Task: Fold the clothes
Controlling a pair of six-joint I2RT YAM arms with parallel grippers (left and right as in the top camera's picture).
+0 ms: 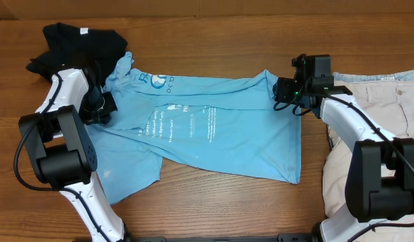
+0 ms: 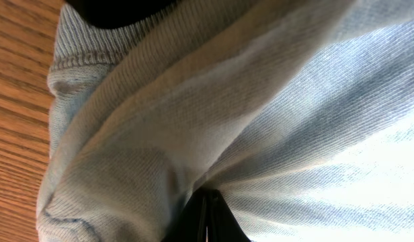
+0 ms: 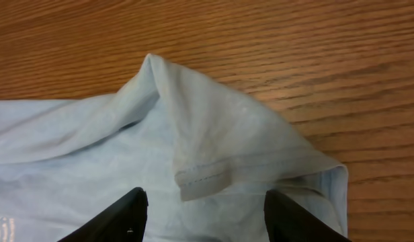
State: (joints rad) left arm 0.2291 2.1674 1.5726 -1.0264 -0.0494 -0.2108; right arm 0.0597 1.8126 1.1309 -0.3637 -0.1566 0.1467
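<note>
The light blue T-shirt (image 1: 220, 134) lies spread on the wood-grain table (image 1: 214, 27). Its long axis runs left to right, with the ribbed collar toward the left, the hem toward the right, and 1 sleeve flopped toward the arms' bases. White lettering crosses its chest. The left gripper (image 1: 103, 107) is clamped tight on a bunch of fine knit near the collar. The right gripper (image 1: 282, 91) is open, its 2 black fingers (image 3: 130, 215) straddling a raised, stitched hem corner. A crumpled black garment (image 1: 72, 40) sits far left, and beige shorts (image 1: 388, 101) lie on the right.
</note>
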